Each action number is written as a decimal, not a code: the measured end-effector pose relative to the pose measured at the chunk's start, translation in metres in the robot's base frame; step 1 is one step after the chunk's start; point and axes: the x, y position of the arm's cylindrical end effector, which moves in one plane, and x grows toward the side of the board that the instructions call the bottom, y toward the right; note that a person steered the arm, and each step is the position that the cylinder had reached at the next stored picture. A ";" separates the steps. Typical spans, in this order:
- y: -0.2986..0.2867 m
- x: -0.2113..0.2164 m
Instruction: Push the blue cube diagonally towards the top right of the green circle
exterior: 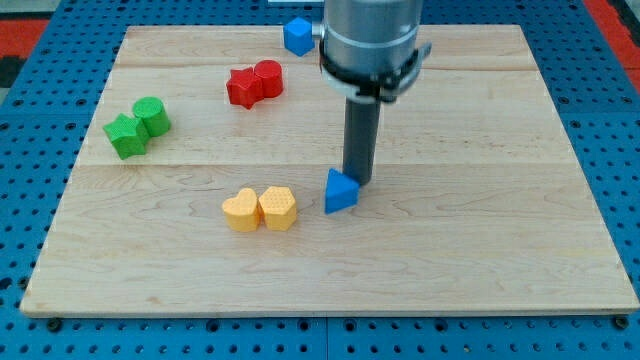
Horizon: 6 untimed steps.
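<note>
Blue cube [297,36] sits near the top edge of the bench [480,240], a little left of the frame's centre line and just left of the arm's grey body [372,40], which covers what lies right of it. Down and to the left, at the frame's left side, the green circle [151,115] stands touching a green star-shaped block [126,136] that lies just below and left of it. Between the cube and the green pair, two red blocks [254,84] rest pressed against each other; their shapes are hard to make out.

My tip [357,183] is well below the cube, near the middle of the bench, at the upper right corner of a blue triangular block [340,191]; it looks to be touching that block, though contact is not certain. Left of the triangle, near but apart, two yellow blocks [260,209] lie side by side and touching, the left one roughly heart-shaped.

No gripper shows here; the arm ends in the dark rod [360,140] alone, standing upright. Around the wooden bench runs a blue perforated surface [30,60].
</note>
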 end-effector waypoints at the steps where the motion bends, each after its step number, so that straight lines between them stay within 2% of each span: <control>1: 0.002 0.053; 2: 0.012 0.063; 3: 0.033 0.030; 4: 0.002 0.020; 6: -0.043 0.077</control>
